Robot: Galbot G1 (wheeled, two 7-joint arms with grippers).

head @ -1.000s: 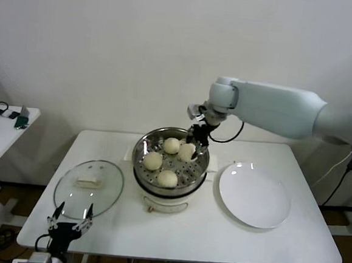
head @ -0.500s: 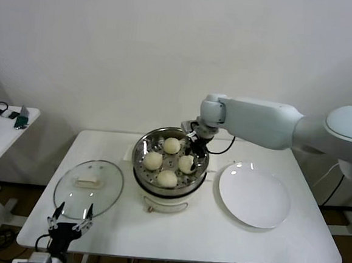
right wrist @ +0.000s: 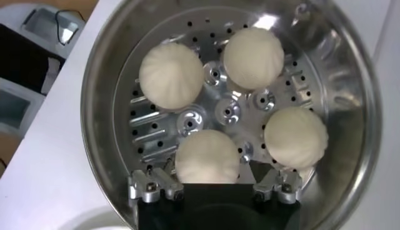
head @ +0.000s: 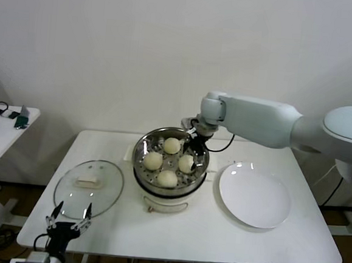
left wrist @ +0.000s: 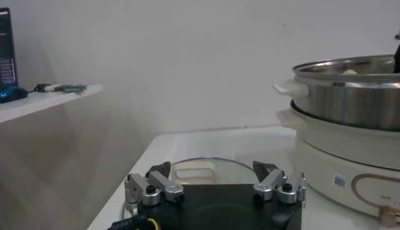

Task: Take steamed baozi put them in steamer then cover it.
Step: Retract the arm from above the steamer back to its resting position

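The baozi (head: 167, 178), all four, sit on the perforated floor of the steamer (head: 141, 165) at the middle of the worktop (head: 204, 237); none are left on the white plate (head: 255, 195) to its right. My right hand (right wrist: 215, 187) hangs over the far right of the pot with its fingers spread, just above the nearest bun and gripping nothing. My left hand (head: 69, 223) waits at the near left edge of the worktop, fingers spread, just short of the cover (head: 89, 188), which lies flat to the left of the steamer.

Risks as I judge them: lifting the right hand carelessly could drag a finger against that bun or the pot wall. The cover is the harder part. Its handle is low and flat, so a shallow pinch could slip, and glass set down off-centre could ride the rim or squash a bun.
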